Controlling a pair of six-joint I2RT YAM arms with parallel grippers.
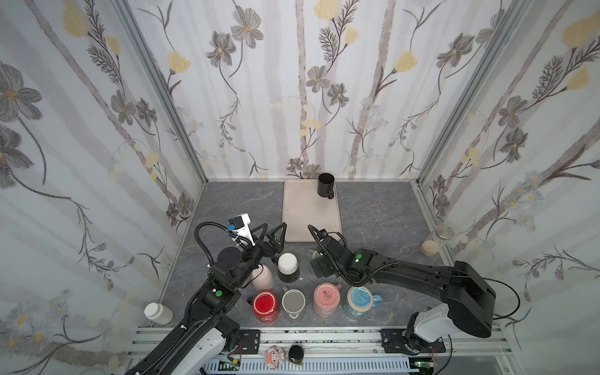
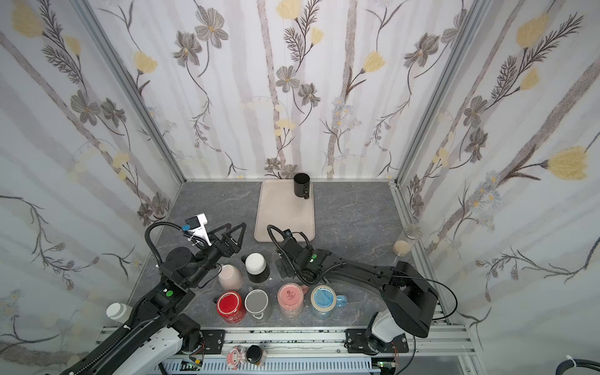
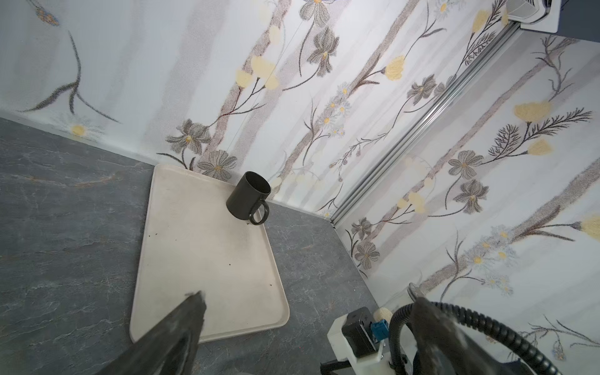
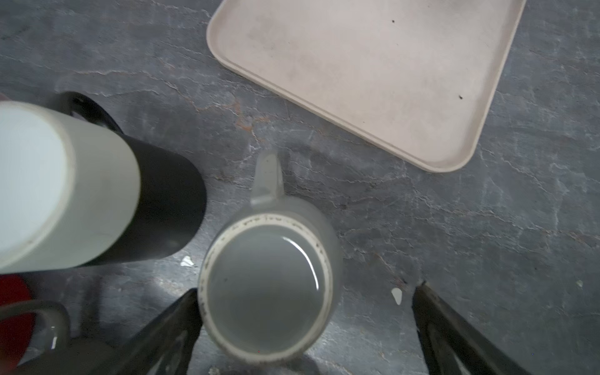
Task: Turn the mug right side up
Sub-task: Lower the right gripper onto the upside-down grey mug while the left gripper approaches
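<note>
The right gripper (image 4: 308, 287) has its jaws spread wide and nothing grasped, poised above the grey mug (image 4: 266, 289), which stands on the table (image 4: 470, 227) directly beneath it. One finger (image 4: 168, 324) lies close against the mug's wall and the opposite one is well clear, so the mug sits off-centre in the gap. The face turned up toward the wrist shows a speckled unglazed ring around a shallow glazed disc (read as the foot, hence the mug is inverted, though the depth cannot be confirmed). Its handle (image 4: 268, 178) points away from the gripper, toward the near corner of the beige tray (image 4: 389, 81) beyond the fingertips. Just beside the mug, on the close finger's side, stands a white-and-black mug (image 4: 97, 194), which restricts clearance. The left gripper (image 1: 276, 225) is likewise spread and empty, held above the table apart from the work. Farther out, a black mug (image 1: 325, 185) stands mouth-up at the tray's far end. Assessment: the step in hand is the approach to grasp, and turning has not begun. The next move calls for centring the jaws on the body, descending, closing across the wall clear of the handle, then lifting high enough to rotate without striking the neighbour.
</note>
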